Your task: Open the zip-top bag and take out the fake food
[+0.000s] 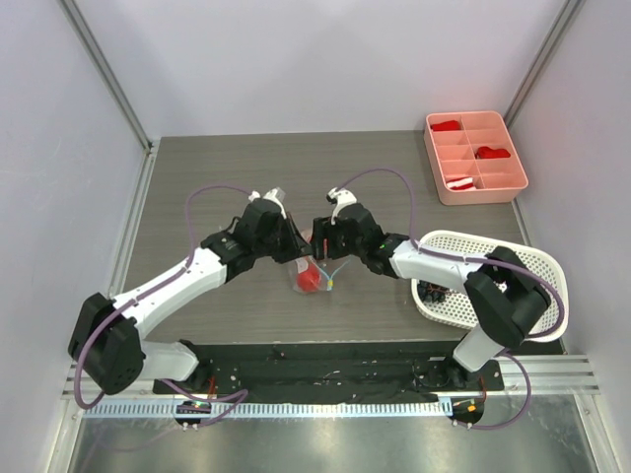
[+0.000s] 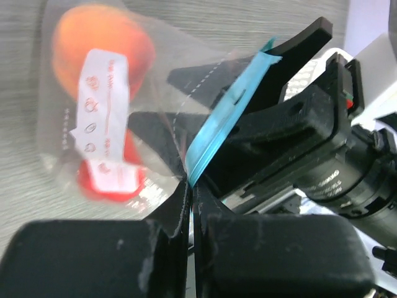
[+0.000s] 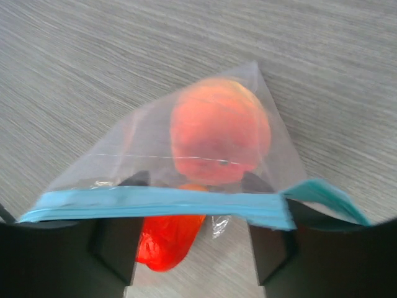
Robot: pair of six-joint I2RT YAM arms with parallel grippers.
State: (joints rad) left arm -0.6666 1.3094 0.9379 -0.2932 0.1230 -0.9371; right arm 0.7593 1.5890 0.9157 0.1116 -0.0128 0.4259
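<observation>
The zip-top bag hangs just above the table's middle between my two grippers. It holds a round orange-peach fruit and a bright red piece. No black cluster shows in the bag. My left gripper is shut on the bag's edge at one end of the teal zip strip. My right gripper is open. Its fingers stand wide apart with the zip strip lying across them. In the top view the left gripper and right gripper nearly meet over the bag.
A white perforated basket sits at the right under my right arm, with small dark pieces inside. A pink divided tray with red-and-white bits stands at the back right. Walls enclose the table on three sides.
</observation>
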